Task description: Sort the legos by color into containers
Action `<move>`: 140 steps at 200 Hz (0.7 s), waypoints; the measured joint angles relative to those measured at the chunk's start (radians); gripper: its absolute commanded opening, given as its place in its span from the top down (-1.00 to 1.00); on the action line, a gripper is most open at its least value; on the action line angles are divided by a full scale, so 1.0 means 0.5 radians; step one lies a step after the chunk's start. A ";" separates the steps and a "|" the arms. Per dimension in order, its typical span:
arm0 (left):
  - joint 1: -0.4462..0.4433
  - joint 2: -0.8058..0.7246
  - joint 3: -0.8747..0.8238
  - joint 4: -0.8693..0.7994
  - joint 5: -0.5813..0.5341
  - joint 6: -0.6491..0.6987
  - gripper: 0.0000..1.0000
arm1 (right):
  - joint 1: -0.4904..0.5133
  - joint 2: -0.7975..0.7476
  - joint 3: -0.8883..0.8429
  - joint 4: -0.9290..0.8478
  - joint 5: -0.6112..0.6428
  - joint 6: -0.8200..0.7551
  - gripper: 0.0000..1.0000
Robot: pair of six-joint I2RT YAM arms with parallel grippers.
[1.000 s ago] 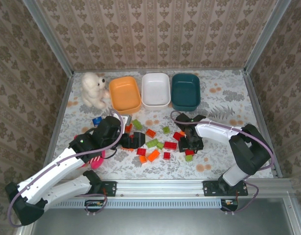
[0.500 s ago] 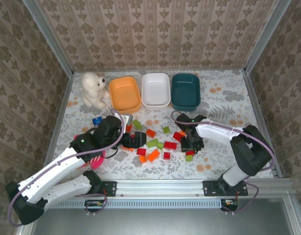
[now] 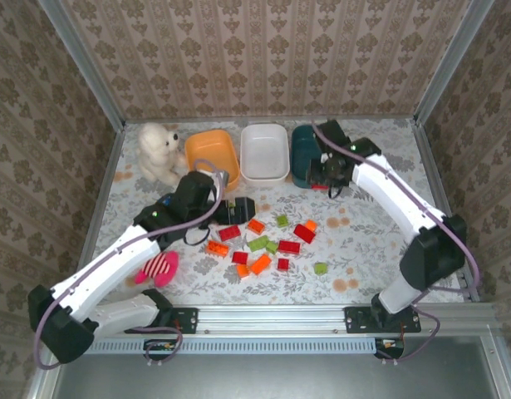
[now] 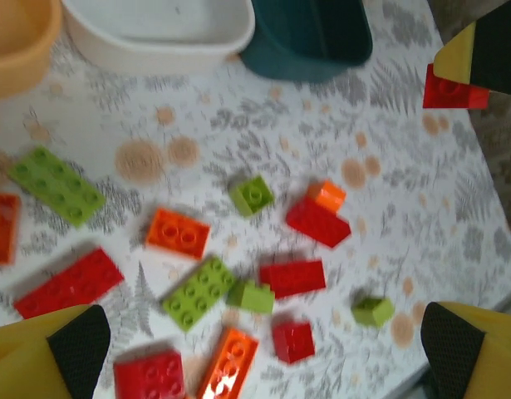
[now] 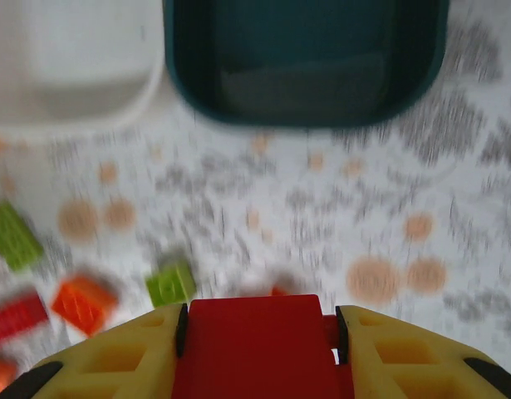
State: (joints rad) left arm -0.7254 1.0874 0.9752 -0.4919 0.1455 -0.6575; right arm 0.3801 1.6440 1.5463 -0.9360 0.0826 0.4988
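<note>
Right tool: my jaws are clamped on a red brick, its smooth flat face showing between my yellow fingers.
Red brick: held at the near wall of the teal bin, with the bin's hollow just ahead of it.
Left tool: spread wide and gripping nothing, it hangs over the loose bricks, near the orange bin.
Loose bricks: red, orange and light green; glossy studded plastic blocks, scattered flat on the table.
Bins: the orange, the white bin and the teal stand in a row; smooth rounded-rectangular tubs.
Table: floral-printed surface.
</note>
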 measured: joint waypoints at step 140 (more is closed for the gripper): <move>0.407 0.481 0.402 -0.014 0.157 0.014 -1.00 | -0.281 1.569 1.310 -0.076 -0.002 -0.017 -0.06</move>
State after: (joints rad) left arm -0.5217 1.3277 1.1763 -0.4992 0.2241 -0.6502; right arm 0.2398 2.4283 2.2013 -0.9741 0.0818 0.4904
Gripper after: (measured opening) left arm 0.999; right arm 0.485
